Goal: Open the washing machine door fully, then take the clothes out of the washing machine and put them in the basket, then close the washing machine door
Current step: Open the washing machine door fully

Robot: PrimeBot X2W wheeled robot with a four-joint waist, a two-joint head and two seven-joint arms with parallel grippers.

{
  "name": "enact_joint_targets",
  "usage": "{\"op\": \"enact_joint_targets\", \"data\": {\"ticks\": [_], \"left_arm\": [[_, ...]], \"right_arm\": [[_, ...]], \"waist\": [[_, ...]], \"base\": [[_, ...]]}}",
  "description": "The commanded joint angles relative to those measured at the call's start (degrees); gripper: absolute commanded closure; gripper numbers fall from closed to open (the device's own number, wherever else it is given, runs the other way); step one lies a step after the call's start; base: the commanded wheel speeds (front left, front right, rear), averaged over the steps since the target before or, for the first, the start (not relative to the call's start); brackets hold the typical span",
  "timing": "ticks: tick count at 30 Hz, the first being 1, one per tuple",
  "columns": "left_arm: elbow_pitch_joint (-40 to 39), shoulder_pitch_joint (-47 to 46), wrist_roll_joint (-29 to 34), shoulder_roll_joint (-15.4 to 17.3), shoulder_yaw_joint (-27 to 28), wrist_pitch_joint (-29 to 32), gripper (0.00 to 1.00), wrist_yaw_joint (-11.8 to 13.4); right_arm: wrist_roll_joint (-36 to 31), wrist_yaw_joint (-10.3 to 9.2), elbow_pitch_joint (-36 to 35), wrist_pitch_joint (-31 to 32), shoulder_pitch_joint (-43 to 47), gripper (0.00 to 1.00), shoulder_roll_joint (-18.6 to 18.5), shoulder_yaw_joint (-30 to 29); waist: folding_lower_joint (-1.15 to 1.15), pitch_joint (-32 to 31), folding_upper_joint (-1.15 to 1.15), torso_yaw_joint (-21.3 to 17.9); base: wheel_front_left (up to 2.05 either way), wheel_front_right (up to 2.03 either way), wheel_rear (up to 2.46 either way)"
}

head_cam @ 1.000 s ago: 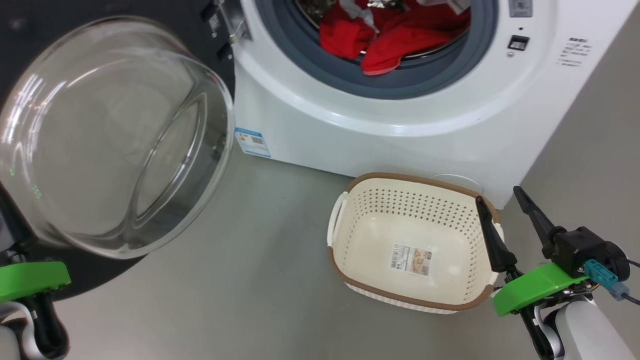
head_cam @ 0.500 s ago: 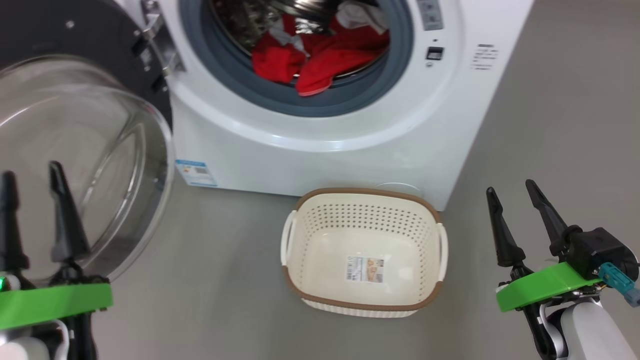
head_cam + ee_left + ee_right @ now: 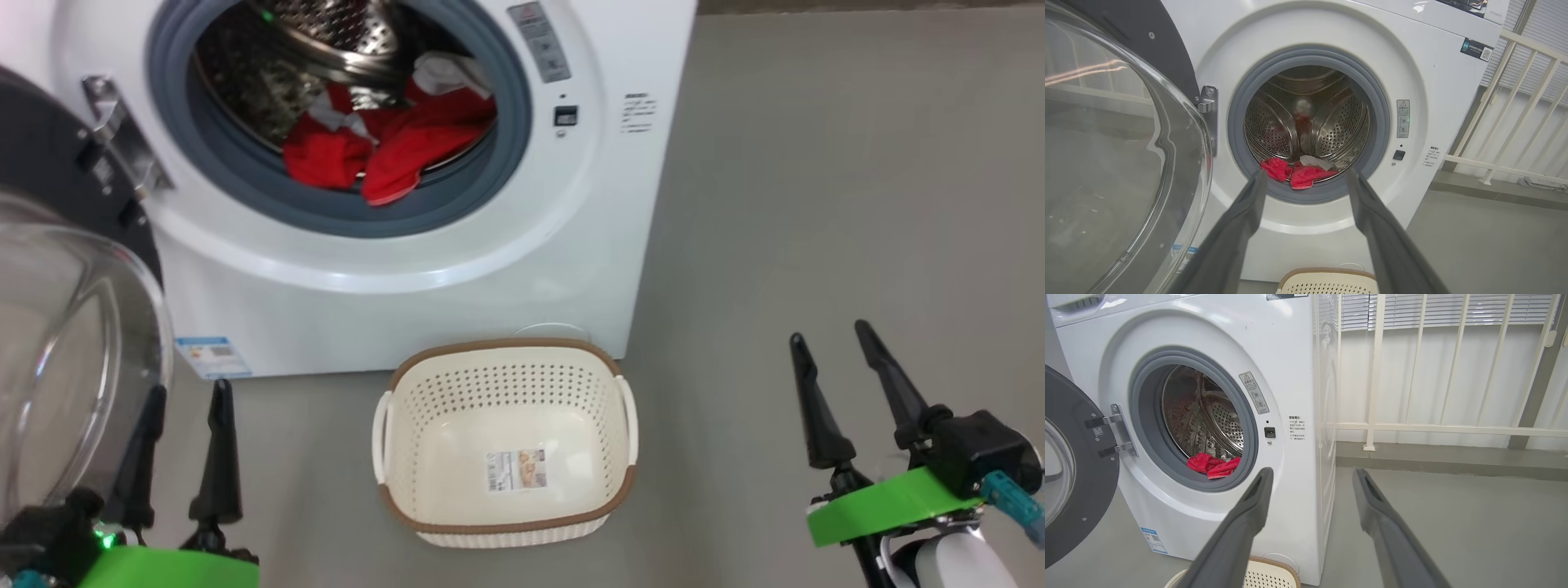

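The white washing machine (image 3: 457, 269) stands with its door (image 3: 65, 359) swung wide to the left, the clear glass bowl facing me. Red clothes (image 3: 384, 147) with white trim lie at the front of the steel drum, over the grey gasket. In the left wrist view the clothes (image 3: 1298, 173) sit straight ahead between the fingers. An empty cream basket (image 3: 504, 441) sits on the floor in front of the machine. My left gripper (image 3: 186, 398) is open at the lower left beside the door glass. My right gripper (image 3: 831, 341) is open at the lower right, over bare floor right of the basket.
Grey floor (image 3: 816, 204) spreads to the right of the machine. A white railing (image 3: 1453, 428) and blinds stand behind the machine's right side. The open door (image 3: 1069, 477) takes up the room to the left.
The head camera has swung, shifting machine and basket leftward in the picture. The left gripper now shows its fingers at the lower left. Both grippers stay open.
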Motion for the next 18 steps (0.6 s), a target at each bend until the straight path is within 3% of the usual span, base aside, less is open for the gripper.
{"op": "enact_joint_targets", "data": {"ticks": [1, 9, 18], "left_arm": [[-0.37, 0.41, -0.1, 1.72, 1.25, -0.98, 0.0, -0.27], [2.94, 4.03, 2.64, 2.53, 0.59, -1.63, 0.0, -0.34], [3.23, 6.97, 3.62, 0.46, 2.82, -1.66, 0.0, -0.37]], "right_arm": [[0.57, 0.19, -2.89, -0.37, 0.43, 0.0, -0.68, 2.37], [1.31, 0.19, -6.24, -0.37, 2.98, 0.0, -1.52, 2.67], [1.84, 0.19, -6.62, -0.37, 6.09, 0.0, -2.68, 3.03]], "waist": [[0.0, -2.58, 0.0, -3.48], [0.0, -4.38, 0.0, -6.68], [0.0, -6.0, 0.0, -7.72]], "base": [[0.0, 0.0, 0.0], [0.0, 0.0, 0.0], [0.0, 0.0, 0.0]]}}
